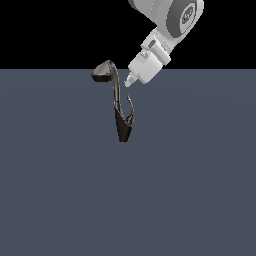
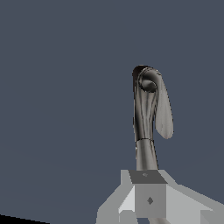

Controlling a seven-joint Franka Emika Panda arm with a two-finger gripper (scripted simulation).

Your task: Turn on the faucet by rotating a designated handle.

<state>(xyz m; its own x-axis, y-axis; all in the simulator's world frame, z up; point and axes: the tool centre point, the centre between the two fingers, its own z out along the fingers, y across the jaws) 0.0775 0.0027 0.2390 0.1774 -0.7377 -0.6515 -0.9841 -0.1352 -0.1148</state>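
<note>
Exterior view: faucet [image 1: 119,107] standing mid-floor | handle [image 1: 131,111] hooking off base at 2 o'clock, appearing untouched | gripper [image 1: 129,81] hovering at handle's 12 o'clock, finger spread unreadable | progress: approaching; contacting and rotating remaining

Flat slate-blue floor [image 1: 60,200] under even light, plain black backdrop [image 1: 50,30] beyond.
</note>
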